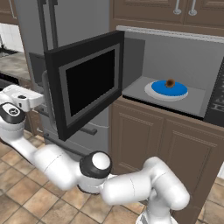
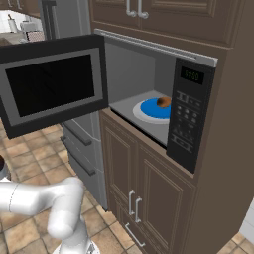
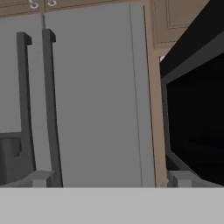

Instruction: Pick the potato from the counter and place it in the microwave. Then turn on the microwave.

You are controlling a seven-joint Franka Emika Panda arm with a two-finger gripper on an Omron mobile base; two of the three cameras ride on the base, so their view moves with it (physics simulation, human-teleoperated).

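Observation:
The microwave stands with its door swung wide open to the left. Inside, the brown potato rests on a blue plate on the white turntable. The right base view shows the same potato beside the button panel. My gripper is far left of the microwave, just outside the open door's outer edge, open and holding nothing. In the hand view its fingertips stand wide apart, facing the fridge with the door's dark glass at right. A strip of counter lies at far left.
The tall grey fridge with two dark vertical handles stands directly behind the open door. Brown wood cabinets sit below and above the microwave. My arm stretches low across the brown tiled floor.

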